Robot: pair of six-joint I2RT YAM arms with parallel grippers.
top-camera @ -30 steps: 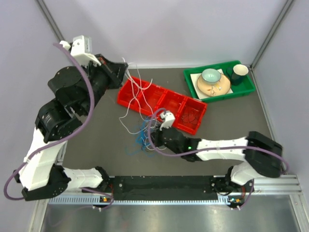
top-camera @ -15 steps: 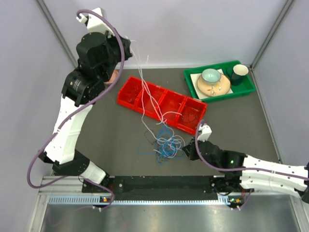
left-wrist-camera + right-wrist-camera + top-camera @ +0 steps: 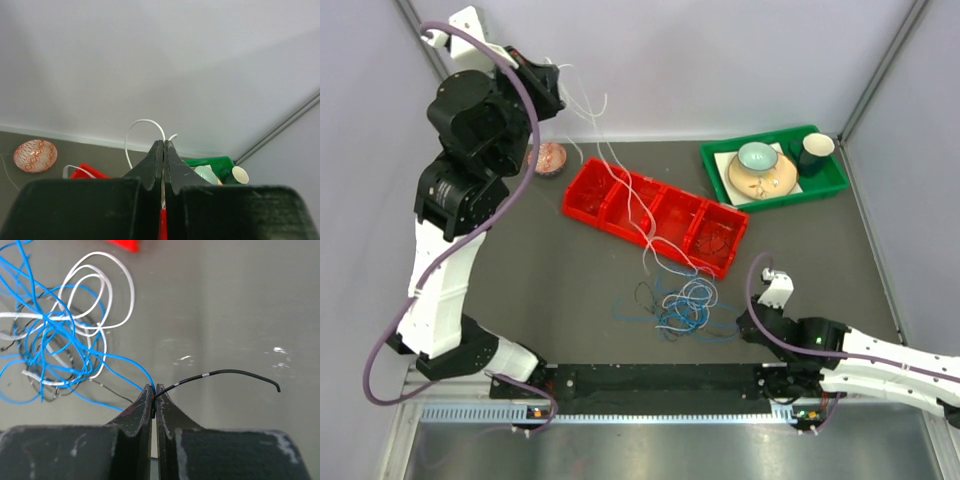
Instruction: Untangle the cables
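The cables (image 3: pixel 682 303) lie as a blue, white and black tangle on the dark table, in front of the red tray (image 3: pixel 592 195). White cables (image 3: pixel 638 212) run up from the tangle across the tray to my left gripper (image 3: pixel 557 88), which is raised high at the back left. In the left wrist view that gripper (image 3: pixel 164 142) is shut on a white cable (image 3: pixel 143 121) that loops out above the tips. My right gripper (image 3: pixel 742 327) sits low, right of the tangle. It (image 3: pixel 154 387) is shut on a blue cable (image 3: pixel 131 366) and a black cable (image 3: pixel 225 372).
A green tray (image 3: pixel 817 185) at the back right holds a plate, a pale bowl and a dark cup. A small patterned bowl (image 3: pixel 548 158) stands left of the red tray, under the left arm. Grey walls close in the back and both sides.
The left arm has swung up and back to the left, drawing white cables loosely over the tray. The right arm has pulled back to the near right, dragging the tangle with it.
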